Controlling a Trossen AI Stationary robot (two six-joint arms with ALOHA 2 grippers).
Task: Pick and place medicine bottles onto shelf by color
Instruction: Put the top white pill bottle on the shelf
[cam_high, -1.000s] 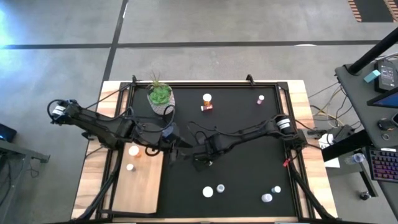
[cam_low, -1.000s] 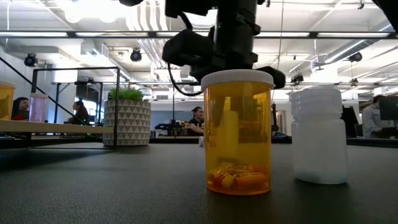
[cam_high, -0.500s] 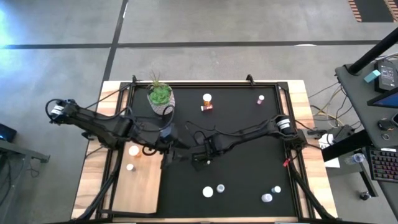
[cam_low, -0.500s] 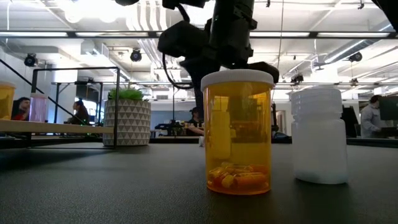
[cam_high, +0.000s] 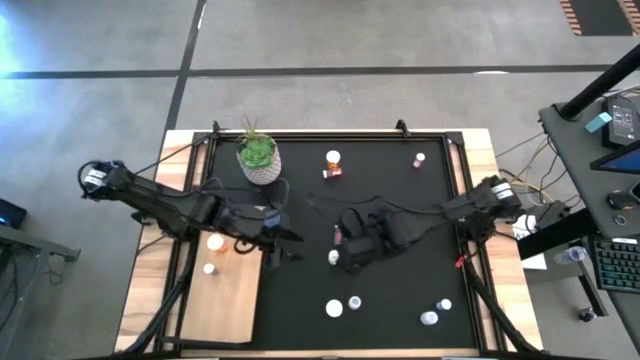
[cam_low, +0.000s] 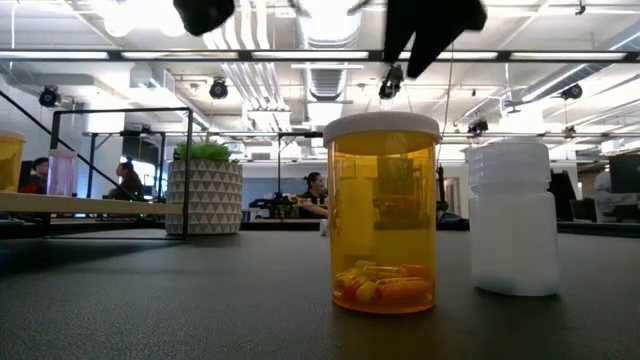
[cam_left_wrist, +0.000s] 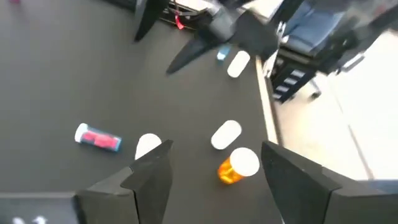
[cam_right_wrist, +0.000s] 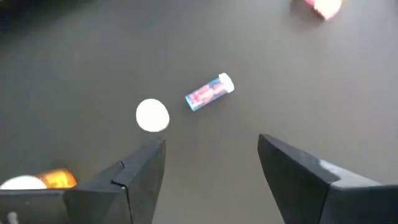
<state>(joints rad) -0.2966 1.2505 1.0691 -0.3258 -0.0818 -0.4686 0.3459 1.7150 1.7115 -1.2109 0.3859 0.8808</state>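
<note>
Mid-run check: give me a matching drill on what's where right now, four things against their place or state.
Things:
1. plant pot
2. shelf
3. pink bottle at mid-mat
4. right end effector

Place or state:
a. open, holding nothing
b. lying on its side
c. far-left part of the black mat
d. near-left part of the table

Pairs: 1-c, 2-d, 3-b, 4-a
</note>
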